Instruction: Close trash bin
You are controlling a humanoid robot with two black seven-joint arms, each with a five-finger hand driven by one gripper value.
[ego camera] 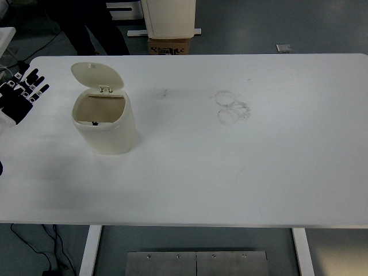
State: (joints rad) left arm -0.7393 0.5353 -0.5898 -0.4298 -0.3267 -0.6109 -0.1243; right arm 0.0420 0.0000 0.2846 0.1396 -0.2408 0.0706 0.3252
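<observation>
White counter (230, 172) carries cream bin (106, 129), lid (96, 75) raised upright. Left hand (22, 95) left of bin, fingers spread, holding nothing.

The bin (106, 123), just right of the left hand (20, 95), looks like smooth cream plastic with a soft sheen — its raised lid (96, 75) the same. The hand is matt black with white patches on its fingers (35, 73). Under both, the table (230, 172) is a smooth matt white top — scuffed with grey ring marks (233, 106) far right of the hand.
</observation>
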